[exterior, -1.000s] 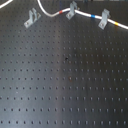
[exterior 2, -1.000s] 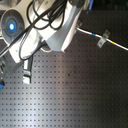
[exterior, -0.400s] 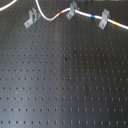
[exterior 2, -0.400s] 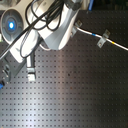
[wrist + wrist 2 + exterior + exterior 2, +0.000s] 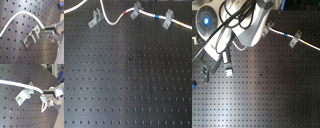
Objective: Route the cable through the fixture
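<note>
The gripper (image 5: pixel 45 29) is held low over the perforated black desk (image 5: pixel 129 85), jaws clamped on the thin white cable (image 5: pixel 17 17), which arches just above the grey metal fixture (image 5: pixel 31 38).

a black perforated worktop (image 5: pixel 129 85) fills both exterior views. near its far edge in the first exterior view stand three grey clips: one (image 5: pixel 135 10) at the left, one in the middle, another (image 5: pixel 168 18) toward the first exterior view's right. in the second exterior view one grey clip (image 5: pixel 296 37) shows, and a round device with a glowing blue centre (image 5: pixel 206 21) sits at the second exterior view's upper left.
</note>
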Motion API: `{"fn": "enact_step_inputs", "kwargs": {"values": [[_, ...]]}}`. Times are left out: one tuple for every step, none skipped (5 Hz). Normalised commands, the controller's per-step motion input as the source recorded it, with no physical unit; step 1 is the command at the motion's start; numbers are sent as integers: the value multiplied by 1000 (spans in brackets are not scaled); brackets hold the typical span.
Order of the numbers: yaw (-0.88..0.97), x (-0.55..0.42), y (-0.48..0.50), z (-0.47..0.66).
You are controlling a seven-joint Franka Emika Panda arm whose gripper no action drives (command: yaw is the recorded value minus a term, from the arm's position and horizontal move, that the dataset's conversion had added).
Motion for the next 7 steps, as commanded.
{"fn": "enact_step_inputs", "kwargs": {"values": [[0, -248, -137, 490], [60, -221, 97, 495], [163, -193, 157, 377], [169, -198, 169, 411], [154, -144, 148, 384], [203, -103, 167, 437], [214, -72, 151, 505]]}}
